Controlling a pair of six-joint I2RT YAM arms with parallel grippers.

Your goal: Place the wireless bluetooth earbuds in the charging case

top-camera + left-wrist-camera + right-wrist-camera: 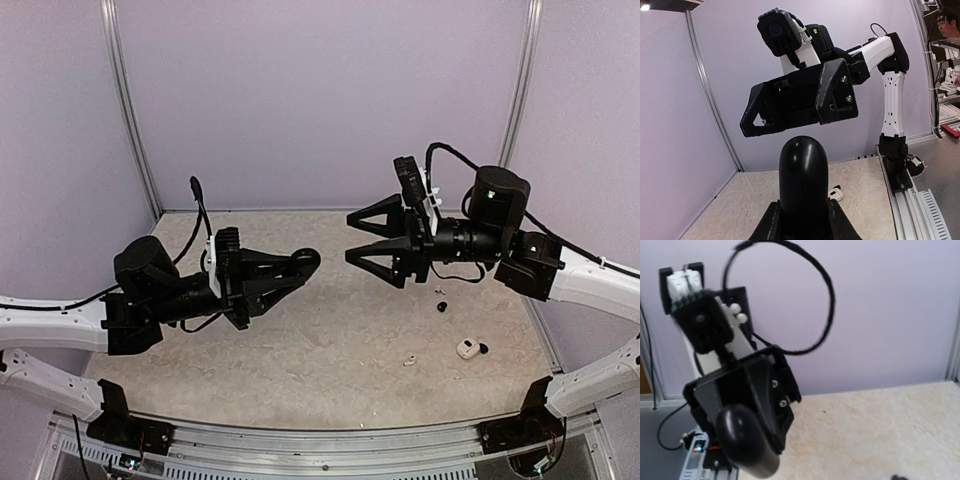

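Note:
My left gripper [300, 265] is shut on a glossy black oval charging case [306, 259] and holds it above the table, pointed at the right gripper. In the left wrist view the case [803, 182] stands upright between my fingers. My right gripper [349, 237] is open and empty, a little right of the case and facing it. A tiny black earbud [441, 307] and a tiny white earbud [409, 361] lie on the table at the right. A small black bit [484, 348] lies against a white oval case [466, 348].
The white case also shows in the left wrist view [836, 193], beyond the black one. The right wrist view shows the left gripper and the black case [746, 442], not its own fingers. Purple walls enclose the beige table [330, 330].

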